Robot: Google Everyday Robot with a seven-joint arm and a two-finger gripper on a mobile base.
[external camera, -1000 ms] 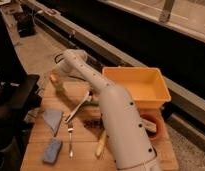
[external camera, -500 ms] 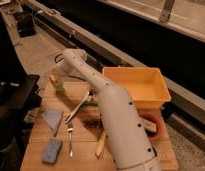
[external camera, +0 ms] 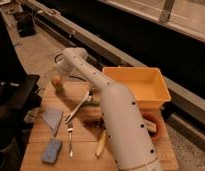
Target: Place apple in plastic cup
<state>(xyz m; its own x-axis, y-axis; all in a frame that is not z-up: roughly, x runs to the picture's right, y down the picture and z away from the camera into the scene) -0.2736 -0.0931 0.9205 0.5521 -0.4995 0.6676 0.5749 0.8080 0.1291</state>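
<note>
The apple [external camera: 56, 79], small, round and pale orange, sits at the mouth of the light-green plastic cup [external camera: 60, 90] at the far left of the wooden table [external camera: 36, 162]. How deep it sits in the cup I cannot tell. My white arm [external camera: 116, 115] reaches from the lower right up and over the table. Its far end bends down toward the cup. The gripper [external camera: 60, 69] hangs just above the apple, mostly hidden behind the arm's last joint.
A yellow bin [external camera: 141, 82] stands at the table's right back. A grey cloth [external camera: 52, 119], a blue sponge [external camera: 51, 150], a fork [external camera: 70, 137], a long utensil [external camera: 78, 106], dark grapes [external camera: 93, 122] and a pale banana-like piece [external camera: 101, 144] lie on the table. A black chair [external camera: 16, 95] stands to the left.
</note>
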